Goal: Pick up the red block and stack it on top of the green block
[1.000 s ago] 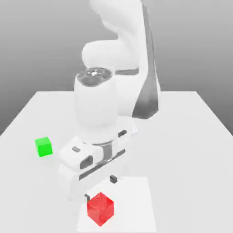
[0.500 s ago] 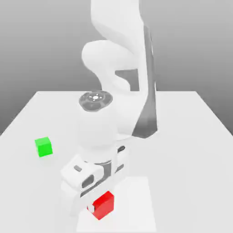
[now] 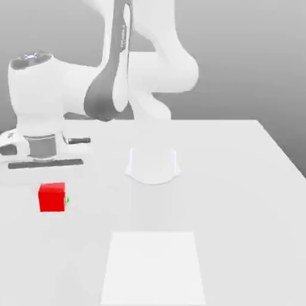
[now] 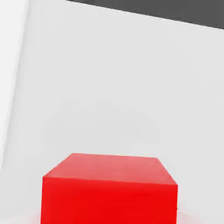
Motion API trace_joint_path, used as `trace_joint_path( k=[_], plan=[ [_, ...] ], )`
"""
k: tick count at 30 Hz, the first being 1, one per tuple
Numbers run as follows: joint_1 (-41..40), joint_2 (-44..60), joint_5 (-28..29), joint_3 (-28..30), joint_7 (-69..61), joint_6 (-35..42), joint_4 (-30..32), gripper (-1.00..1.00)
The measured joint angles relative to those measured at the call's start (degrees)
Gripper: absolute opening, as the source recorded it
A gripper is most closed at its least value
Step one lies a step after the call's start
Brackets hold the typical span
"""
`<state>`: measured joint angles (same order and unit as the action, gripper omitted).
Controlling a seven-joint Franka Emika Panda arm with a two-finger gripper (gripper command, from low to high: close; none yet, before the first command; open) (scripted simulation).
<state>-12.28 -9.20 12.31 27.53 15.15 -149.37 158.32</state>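
The red block (image 3: pixel 52 197) is a small bright cube at the exterior view's left, just under the white hand. My gripper (image 3: pixel 51 182) is shut on the red block, which travels with the hand. Up close in the hand view, the red block (image 4: pixel 109 188) shows its top and one side face over the pale table. Of the green block (image 3: pixel 67 200) just a thin green sliver peeks out at the red cube's right edge; the rest is hidden behind it. I cannot tell whether the two cubes touch.
The arm's round base (image 3: pixel 152 164) stands mid-table, with the arm bent over toward the exterior view's left. A brighter white square patch (image 3: pixel 152 269) lies on the table (image 3: pixel 239 197) near its front edge.
The jaws closed on the red block at the front patch. The arm then swung to the exterior view's left, carrying the block to where the green block sits.
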Motion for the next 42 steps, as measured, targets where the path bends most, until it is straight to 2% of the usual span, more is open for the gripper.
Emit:
trace_joint_path(
  k=[12,25,29,30,37,42],
  plan=[
    [-22.3,-10.7,9.8,4.7,18.5,-1.4,11.5,-1.00],
    [-9.0,1.9,-9.6,13.6,6.5,-12.8,12.0,-1.00],
    [-7.8,6.7,-12.5,14.4,4.5,-18.2,12.2,-1.00],
    [-8.1,7.8,-11.8,14.5,4.9,-19.7,12.3,1.00],
    [-8.1,8.1,-12.1,14.4,4.7,-20.1,12.3,1.00],
    [-8.6,3.1,-10.8,13.7,5.6,-14.1,12.1,1.00]
  ],
)
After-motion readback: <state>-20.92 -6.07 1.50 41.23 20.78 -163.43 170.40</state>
